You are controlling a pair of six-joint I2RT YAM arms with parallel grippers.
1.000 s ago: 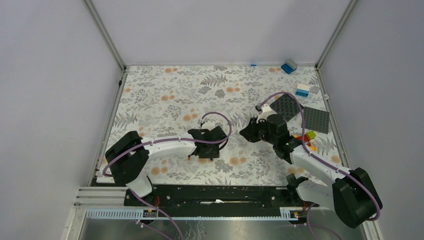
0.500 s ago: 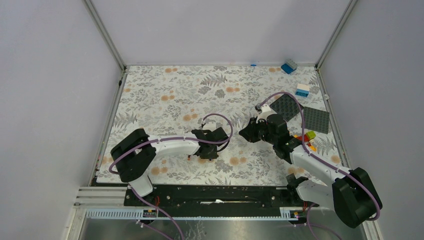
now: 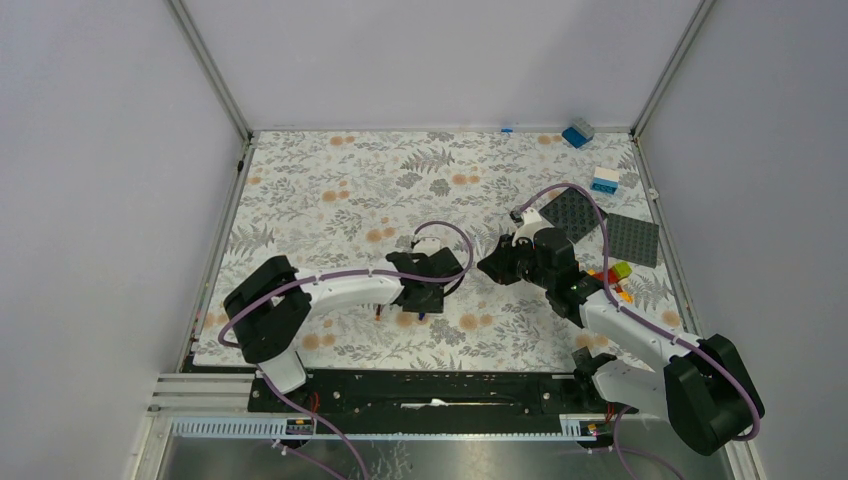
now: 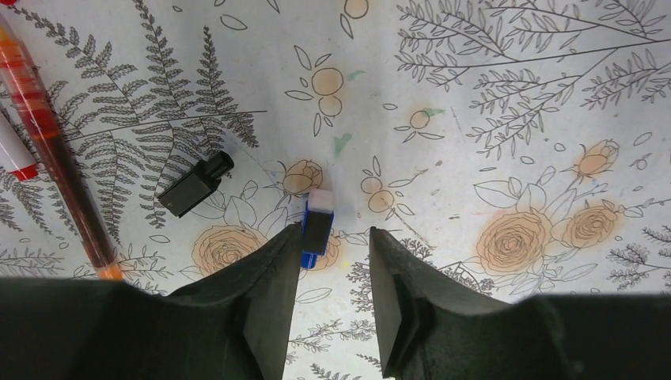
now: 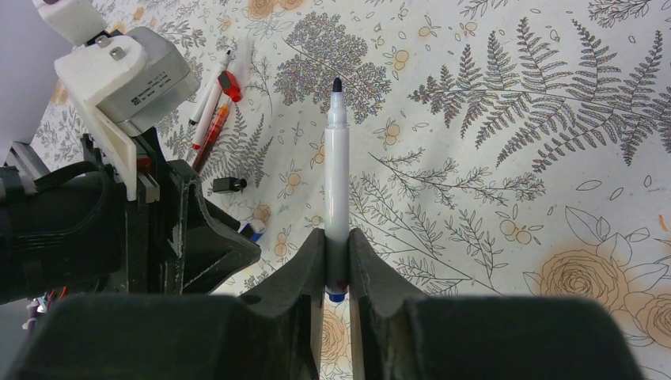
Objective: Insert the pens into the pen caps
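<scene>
Blue pen cap (image 4: 318, 226) lies on the counter (image 4: 490, 119) between the spread jaws of your left tool (image 4: 336, 237), against one of them, while your right tool (image 5: 336, 237) pinches the white pen (image 5: 336, 174) tip-outward, so you're at the cap pickup: close squarely, then align both.

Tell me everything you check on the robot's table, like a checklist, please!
Surface: flowery cloth, flat.
Job's things: white pen in right gripper; blue cap, black cap, red pen lying on cloth.
Clutter: toy bricks, grey baseplates at far right.
Grippers: left gripper open, blue cap at its fingertips; right gripper shut on white pen.
Cables: purple cables loop above the cloth.
Surroundings: plain walls.
</scene>
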